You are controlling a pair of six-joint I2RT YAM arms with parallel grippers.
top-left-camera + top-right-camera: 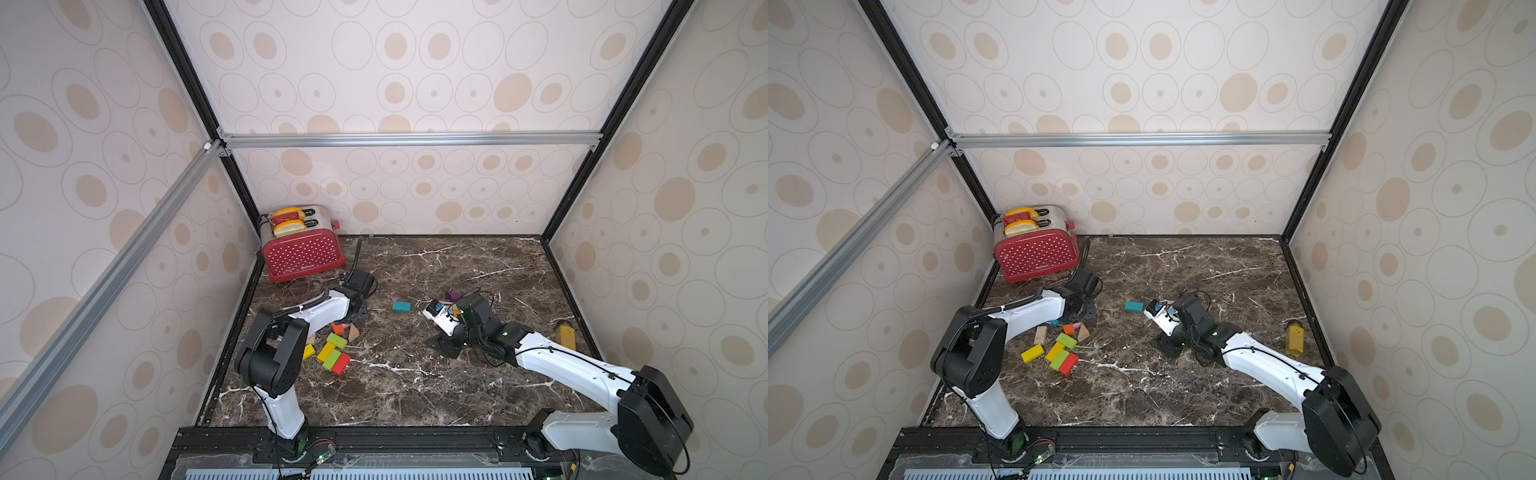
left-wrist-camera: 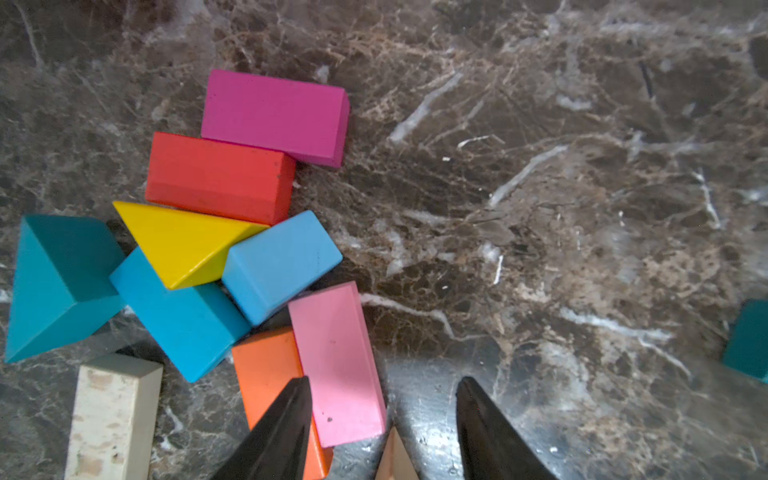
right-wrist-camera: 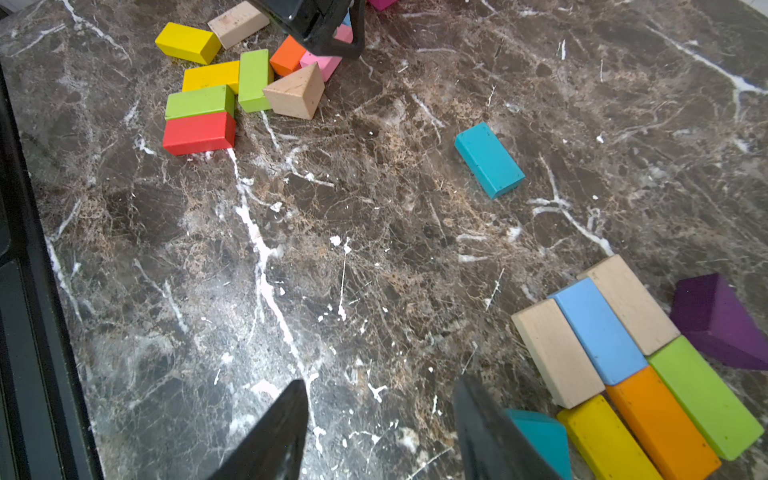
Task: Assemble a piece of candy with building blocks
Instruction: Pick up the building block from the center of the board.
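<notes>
My left gripper (image 2: 386, 380) is open and low over a heap of building blocks. The end of a pink brick (image 2: 336, 361) lies between its fingers, beside an orange brick (image 2: 266, 370) and a bare wood wedge (image 2: 395, 457). My right gripper (image 3: 381, 383) is open over bare marble, with nothing between its fingers. A teal wedge (image 3: 540, 436) sits just outside one finger. Beside it lies a flat group of bricks: bare wood (image 3: 555, 353), blue (image 3: 598, 330), green (image 3: 706, 395), orange (image 3: 660, 424), yellow (image 3: 606, 444), with a purple wedge (image 3: 719, 320) at its far end. A lone teal brick (image 1: 401, 306) lies between the arms.
A red toaster (image 1: 303, 247) stands in the back left corner. A mustard-yellow bottle-like thing (image 1: 566, 336) stands by the right wall. More loose bricks, green (image 1: 336, 340), yellow (image 1: 308, 351) and red (image 1: 341, 363), lie near the left arm. Patterned walls close three sides.
</notes>
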